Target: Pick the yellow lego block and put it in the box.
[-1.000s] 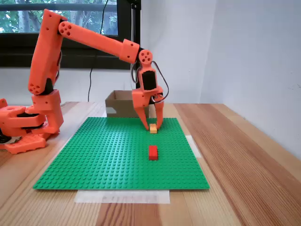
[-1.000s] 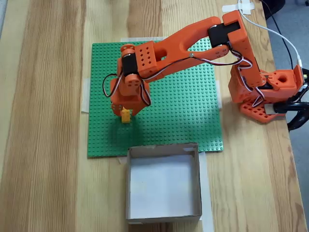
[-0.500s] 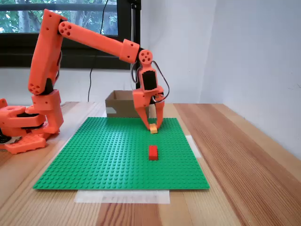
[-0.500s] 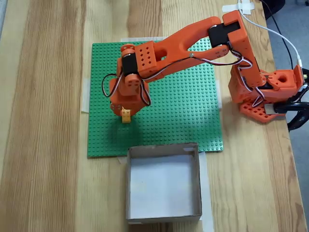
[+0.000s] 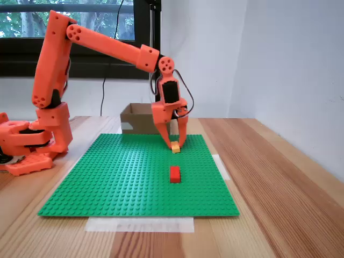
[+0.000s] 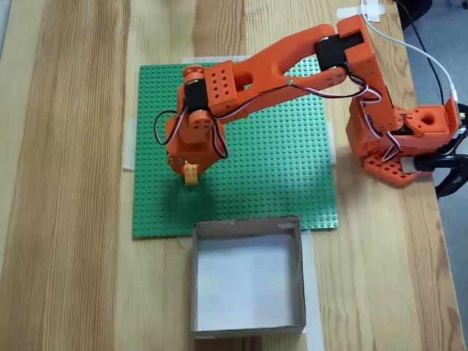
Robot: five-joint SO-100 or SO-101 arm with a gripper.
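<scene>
Both fingers (image 5: 183, 130) of the gripper (image 5: 175, 144) are seen pinching the yellow lego block (image 5: 175, 145), a tiny yellow-orange brick held at their tips just above the green baseplate (image 5: 118, 177). The grasp step is judged done and the lift is yet to start. Next, a carry is called for to the box (image 6: 248, 281), seen beyond the baseplate's far edge. The red brick (image 5: 174, 173) is left nearer.

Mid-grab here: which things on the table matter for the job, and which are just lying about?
Belongs to the job:
- yellow lego block, between the pincer fingers
- box, past the baseplate's edge

Just lying about:
- red brick
- green baseplate, the work surface
</scene>
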